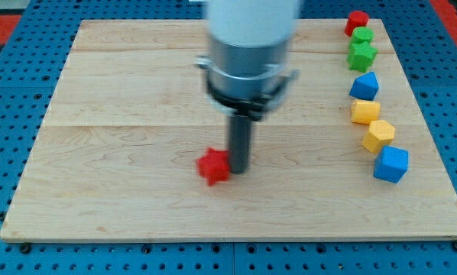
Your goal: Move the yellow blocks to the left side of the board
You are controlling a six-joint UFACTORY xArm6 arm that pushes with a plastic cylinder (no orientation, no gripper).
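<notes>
My tip (238, 169) sits mid-board, touching or just beside the right edge of a red block (213, 166). No fingers on this rig, only a rod, so nothing is open, closed or holding anything.

Risks, as judgement:
- Tip is at the wrong block. Any leftward slide from here shoves the red block left, not a yellow one.
- The 2 yellow blocks sit in a tight column at the view's right. Upper yellow block (364, 111) lies just below a blue block (364, 85); lower yellow block (378, 135) lies just above a blue cube (390, 164), looks like touching. A sloppy approach could drag a blue one along.
- The 2 yellows are close together or touching, so pushing 1 may twist or nudge the other off line.
- To push left the tip has to get to the right of the column, where little board (121, 137) remains before the edge. A wrong-angle hit could knock a block off onto the blue bench (14, 252).
- An off-centre push makes a block spin and slip past the rod.

Yellows relative to my tip: both well apart from it, off to the view's right and a bit higher. Further up the column are 2 green blocks (361, 53) and a small red block (357, 21), not in the way.

Neither yellow has reached the left side yet.
</notes>
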